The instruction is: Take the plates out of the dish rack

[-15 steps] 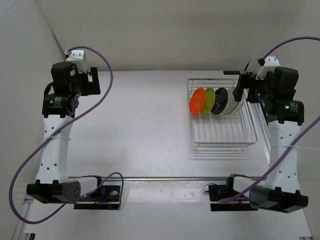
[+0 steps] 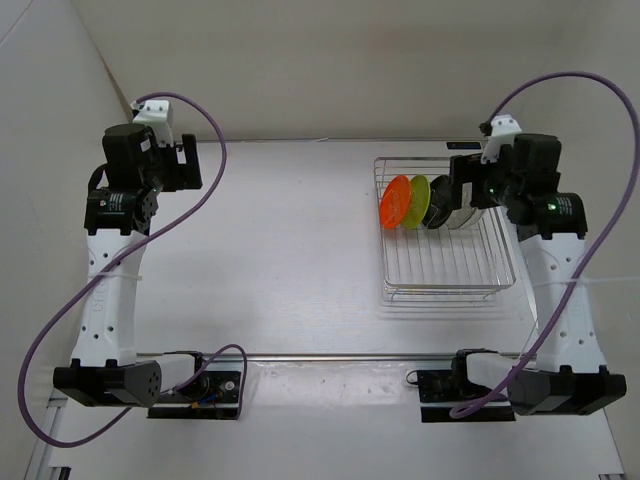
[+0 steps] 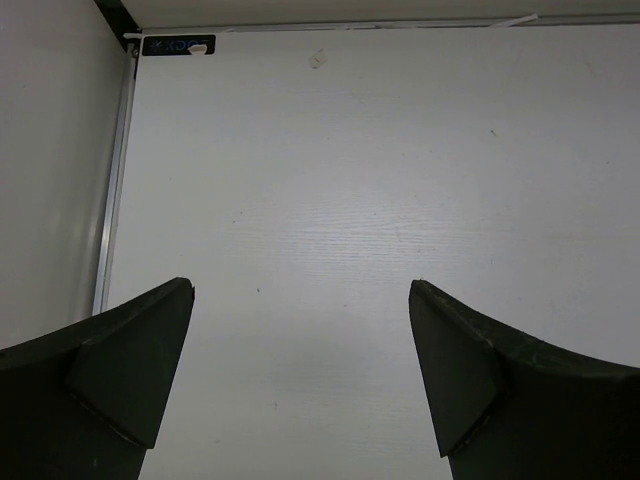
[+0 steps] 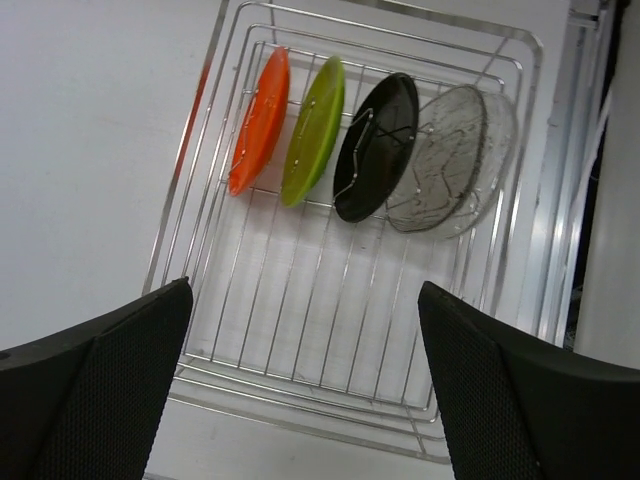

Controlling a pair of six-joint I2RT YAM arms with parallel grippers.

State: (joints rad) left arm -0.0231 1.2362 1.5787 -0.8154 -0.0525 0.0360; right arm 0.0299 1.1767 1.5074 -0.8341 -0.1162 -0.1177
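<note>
Left tool [image 3: 300,290] fingers spread wide above white table [image 3: 330,170]; metal rail [image 3: 113,200] at left, dark label [image 3: 178,45] top corner

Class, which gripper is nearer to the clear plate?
Right. The right gripper hovers open above the dish rack, close to the clear plate; the left gripper is far across the table.

Bright, even white light fills every view — nothing is dim. From above, the table [image 2: 300,250] looks almost washed out, and the dish rack [image 2: 445,285] casts only a faint, soft shadow along its near edge. My right wrist view is sharp: the black plate [image 4: 378,145] shows a glossy sheen, and the chrome bars carry thin glints. My fingers [image 4: 90,400] sit as dark, underlit wedges in the bottom corners — more angular in the left wrist view.
</note>
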